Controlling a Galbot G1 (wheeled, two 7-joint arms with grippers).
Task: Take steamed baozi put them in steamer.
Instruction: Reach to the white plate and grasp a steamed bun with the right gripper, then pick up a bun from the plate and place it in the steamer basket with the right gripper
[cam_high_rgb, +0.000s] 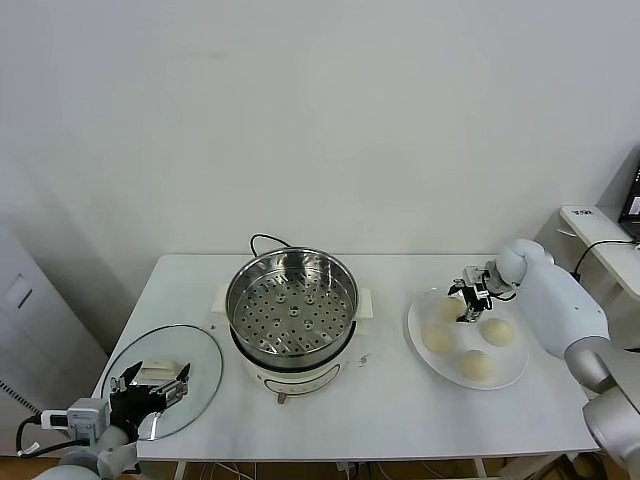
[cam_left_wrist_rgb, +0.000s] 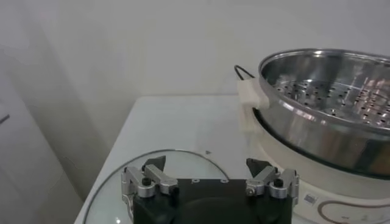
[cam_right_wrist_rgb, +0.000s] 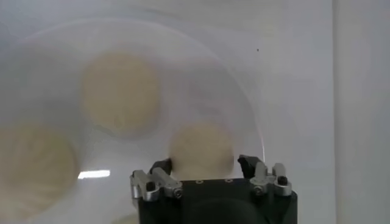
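here the right tool (cam_right_wrist_rgb: 203, 164) is closing around a baozi (cam_right_wrist_rgb: 201, 148) on the plate (cam_high_rgb: 512, 372); left tool (cam_left_wrist_rgb: 206, 170) gapes wide.

The right tool (cam_high_rgb: 468, 300) hides most of one baozi (cam_right_wrist_rgb: 201, 150); the frame edge crops another baozi (cam_right_wrist_rgb: 30, 167).

My right pincer (cam_right_wrist_rgb: 202, 165) has a matte black block body, with silver metal linkages either side of it, each fastened by dark socket screws, ending in short black fingertips (cam_right_wrist_rgb: 161, 165). Behind it my arm wears smooth, glossy white rounded shells. My left pincer (cam_left_wrist_rgb: 206, 167) is built the same: black body, silver links.
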